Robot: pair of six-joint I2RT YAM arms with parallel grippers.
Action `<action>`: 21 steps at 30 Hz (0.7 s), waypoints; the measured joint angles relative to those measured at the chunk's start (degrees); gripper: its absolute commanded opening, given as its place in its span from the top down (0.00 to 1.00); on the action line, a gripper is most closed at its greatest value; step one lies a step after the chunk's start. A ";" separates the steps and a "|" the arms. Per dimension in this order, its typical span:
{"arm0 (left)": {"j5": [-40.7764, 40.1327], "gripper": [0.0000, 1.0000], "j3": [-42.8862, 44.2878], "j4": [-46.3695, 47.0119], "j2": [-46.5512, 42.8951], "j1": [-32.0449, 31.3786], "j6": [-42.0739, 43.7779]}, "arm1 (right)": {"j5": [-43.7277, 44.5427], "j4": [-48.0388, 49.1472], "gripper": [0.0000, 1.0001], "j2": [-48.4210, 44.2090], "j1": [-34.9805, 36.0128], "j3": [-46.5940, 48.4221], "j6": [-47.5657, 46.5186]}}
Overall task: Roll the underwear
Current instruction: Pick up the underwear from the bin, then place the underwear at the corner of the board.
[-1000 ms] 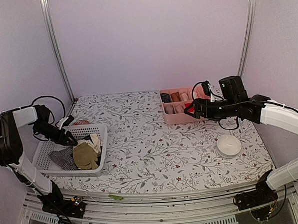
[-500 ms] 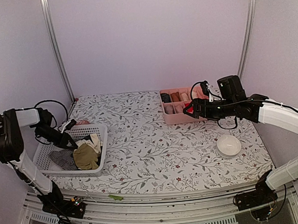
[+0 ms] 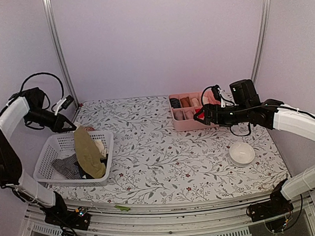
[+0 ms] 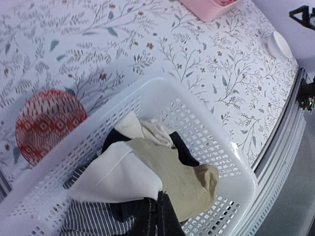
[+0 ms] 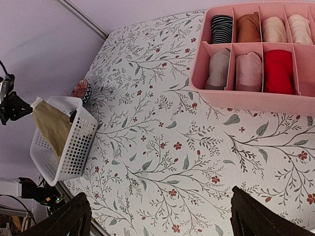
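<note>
My left gripper (image 3: 72,126) is raised over the far left of the white mesh basket (image 3: 53,150) and is shut on the top edge of the olive-tan underwear (image 3: 89,153), which hangs down into the basket. In the left wrist view its black fingers (image 4: 158,216) pinch together on this olive cloth (image 4: 187,177), next to a white panel (image 4: 118,177). Striped underwear (image 4: 83,221), a black piece (image 4: 184,152) and a cream piece (image 4: 142,129) lie in the basket (image 4: 231,162). My right gripper (image 3: 200,115) hovers open by the pink tray, holding nothing, fingers (image 5: 74,216) wide apart.
A pink divided tray (image 3: 181,124) at the back right holds several rolled garments, also in the right wrist view (image 5: 246,96). A white bowl (image 3: 242,153) sits at the front right. A red patterned dish (image 4: 49,125) lies just behind the basket. Flowered cloth covers the table.
My left gripper shut on the olive-tan underwear in the basket, then rose up and back, pulling the garment partly out so it hangs. The right arm has barely moved.
</note>
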 measured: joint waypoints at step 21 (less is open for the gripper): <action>11.30 1.00 46.36 0.11 5.14 -44.96 -7.78 | 1.11 0.28 0.01 -9.09 0.00 -3.21 0.17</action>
